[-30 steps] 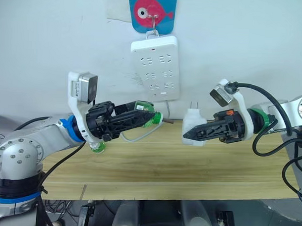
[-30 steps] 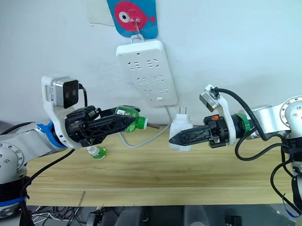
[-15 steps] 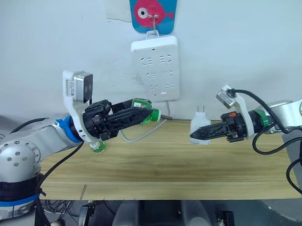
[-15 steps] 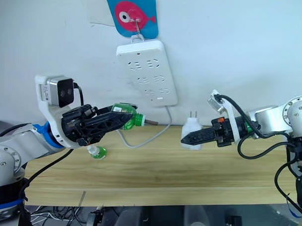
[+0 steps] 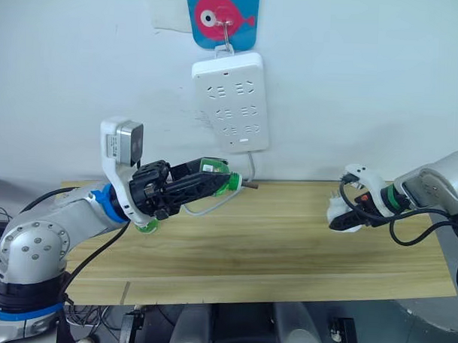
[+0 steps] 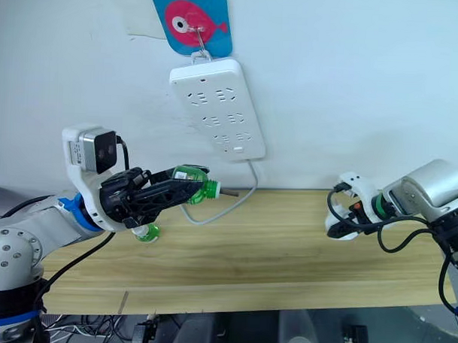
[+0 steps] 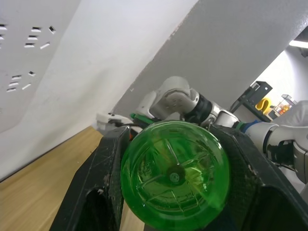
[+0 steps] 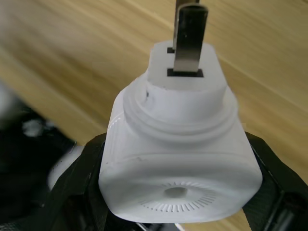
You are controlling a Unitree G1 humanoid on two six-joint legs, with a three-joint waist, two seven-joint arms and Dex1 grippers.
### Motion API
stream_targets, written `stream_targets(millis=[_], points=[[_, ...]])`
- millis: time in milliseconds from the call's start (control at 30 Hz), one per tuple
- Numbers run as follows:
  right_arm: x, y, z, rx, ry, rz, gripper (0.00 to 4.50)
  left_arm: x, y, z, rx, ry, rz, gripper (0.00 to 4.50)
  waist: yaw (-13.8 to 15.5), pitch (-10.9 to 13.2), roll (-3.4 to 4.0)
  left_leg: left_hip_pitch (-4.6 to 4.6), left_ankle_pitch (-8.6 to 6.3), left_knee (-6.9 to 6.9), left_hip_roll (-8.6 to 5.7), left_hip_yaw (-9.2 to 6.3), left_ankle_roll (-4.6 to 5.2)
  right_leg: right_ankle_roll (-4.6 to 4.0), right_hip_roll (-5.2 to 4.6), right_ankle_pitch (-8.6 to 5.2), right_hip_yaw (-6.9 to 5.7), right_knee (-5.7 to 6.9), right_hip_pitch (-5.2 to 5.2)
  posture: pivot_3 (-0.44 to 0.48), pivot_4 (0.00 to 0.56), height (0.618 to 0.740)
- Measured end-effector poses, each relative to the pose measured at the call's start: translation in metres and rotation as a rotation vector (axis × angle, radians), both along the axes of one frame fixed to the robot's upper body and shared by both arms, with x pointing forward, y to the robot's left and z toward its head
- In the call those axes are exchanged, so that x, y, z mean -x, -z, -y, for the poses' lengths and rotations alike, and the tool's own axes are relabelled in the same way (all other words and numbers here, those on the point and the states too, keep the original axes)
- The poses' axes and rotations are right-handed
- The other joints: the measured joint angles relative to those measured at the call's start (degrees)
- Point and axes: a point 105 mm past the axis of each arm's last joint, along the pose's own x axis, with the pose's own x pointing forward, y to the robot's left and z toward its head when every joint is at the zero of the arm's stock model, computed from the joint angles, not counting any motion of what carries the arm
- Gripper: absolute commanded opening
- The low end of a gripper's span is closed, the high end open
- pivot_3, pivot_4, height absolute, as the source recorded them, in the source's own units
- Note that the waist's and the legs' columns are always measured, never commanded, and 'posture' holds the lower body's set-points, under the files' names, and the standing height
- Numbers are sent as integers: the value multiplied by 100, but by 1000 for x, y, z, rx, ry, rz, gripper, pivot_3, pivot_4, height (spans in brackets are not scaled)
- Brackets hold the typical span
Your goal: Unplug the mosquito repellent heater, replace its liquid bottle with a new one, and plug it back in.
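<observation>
Green plastic marks the bottle point(image 5: 212, 176) clamped in the left hand point(image 5: 192, 182), held below the wall power strip point(image 5: 228, 101). Well right of the strip, the white heater point(image 8: 179, 159) is gripped by the right hand point(image 5: 346, 219) near the tabletop point(image 5: 264, 248). Lowering the heater seems underway; setting it down on the table is needed next.

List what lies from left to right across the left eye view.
Left gripper clamping the green plastic liquid bottle → white power strip hanging on the wall → right gripper holding the small white rounded mosquito repellent heater low over the wooden table.
</observation>
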Motion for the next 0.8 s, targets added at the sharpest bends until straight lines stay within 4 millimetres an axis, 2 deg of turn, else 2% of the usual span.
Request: stream_targets(millis=[167, 367, 667, 800], points=[[-21, 12, 15, 151, -11, 19, 3195, 2, 2, 1, -4, 6, 8, 2307, 3, 0, 0, 0, 0, -1, 3, 5, -1, 0, -2, 0, 0, 2, -4, -137, 325, 740], [-34, 26, 31, 263, -15, 2, 3195, 4, 5, 1, -3, 0, 11, 2307, 23, 1, -1, -1, 0, -2, 0, 7, -1, 0, -5, 0, 0, -2, -3, -120, 333, 740], [-33, 50, 52, 357, -22, -56, 3195, 7, 6, 3, -15, 1, 17, 2307, 41, 1, -1, -1, 1, -1, 0, 7, -1, 0, -5, 0, 0, 3, -3, -105, 348, 740], [-34, 54, 58, 373, -6, -58, 3195, 7, 6, 3, -16, 0, 17, 2307, 36, 1, -1, 0, 1, 0, 1, 7, -2, 0, -5, 1, 0, 7, -3, -100, 353, 740]])
